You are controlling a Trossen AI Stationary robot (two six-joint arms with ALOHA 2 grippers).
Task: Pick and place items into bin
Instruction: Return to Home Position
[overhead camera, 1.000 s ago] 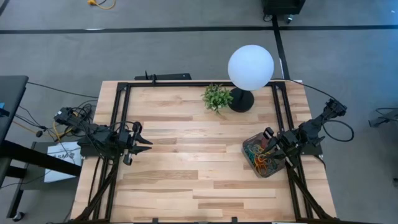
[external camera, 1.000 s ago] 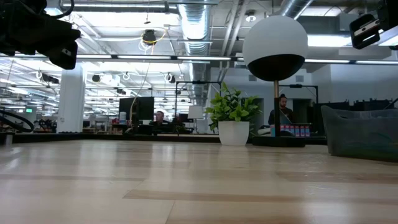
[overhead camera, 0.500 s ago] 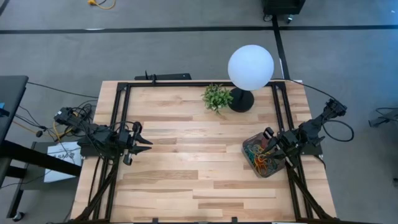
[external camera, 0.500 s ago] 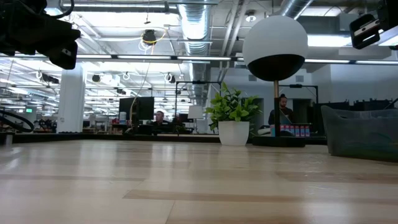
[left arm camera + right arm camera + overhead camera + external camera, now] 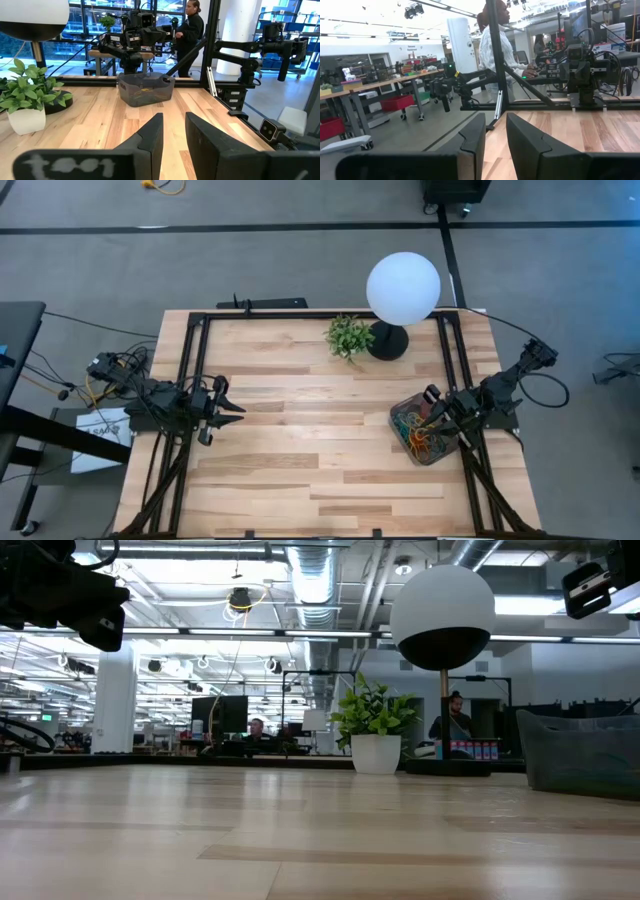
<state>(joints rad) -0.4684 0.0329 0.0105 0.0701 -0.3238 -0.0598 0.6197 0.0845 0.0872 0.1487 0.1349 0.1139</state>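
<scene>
The right gripper (image 5: 432, 406), spread, partly hides the bin (image 5: 396, 421) of tangled rubber bands (image 5: 420, 440) at centre right. The left gripper (image 5: 230, 409), also spread, sits centre left above the wooden worktop (image 5: 300, 465).

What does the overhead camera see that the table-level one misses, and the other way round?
Only the high view shows the rubber bands inside the bin, beneath the right gripper; the left gripper waits opposite. Only the low view shows people in the room behind and the plant's white pot. Both show the plant, the globe lamp and the bin.
</scene>
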